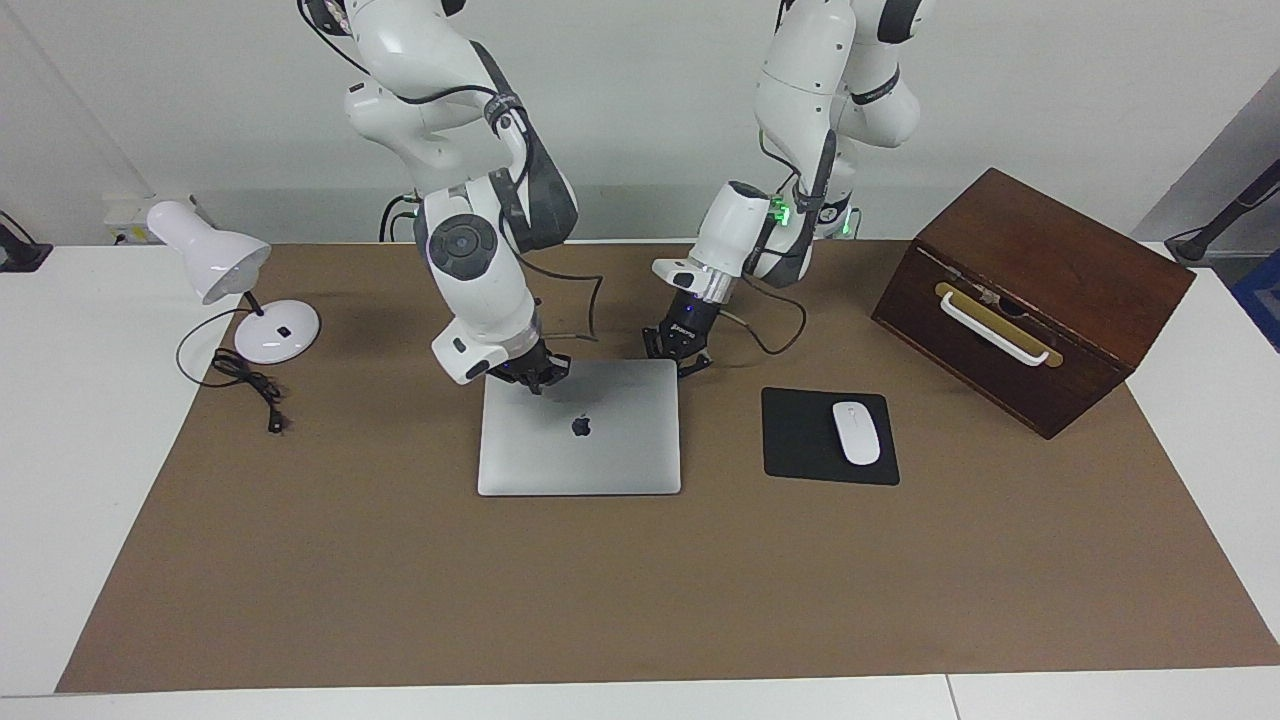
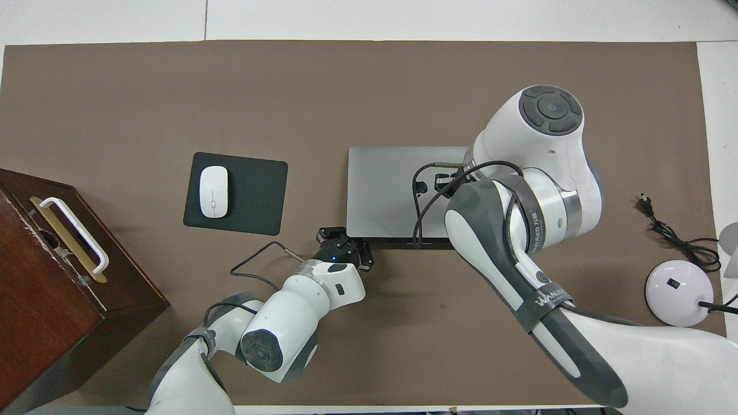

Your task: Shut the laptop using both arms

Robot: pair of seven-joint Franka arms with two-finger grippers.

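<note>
The silver-grey laptop (image 1: 600,450) lies shut and flat on the brown mat, lid up with the dark apple logo (image 1: 580,426) showing; it also shows in the overhead view (image 2: 383,190). My right gripper (image 1: 535,380) hangs over the middle of the lid near the logo, a little toward the right arm's end; in the overhead view its own arm hides it. My left gripper (image 1: 678,360) is low at the laptop's near corner toward the left arm's end, beside the edge, fingers spread and empty; it also shows in the overhead view (image 2: 344,245).
A black mouse pad (image 1: 800,440) with a white mouse (image 1: 856,432) lies beside the laptop toward the left arm's end. A dark wooden box (image 1: 1030,295) stands past it. A white desk lamp (image 1: 235,290) with its cord (image 1: 245,385) is at the right arm's end.
</note>
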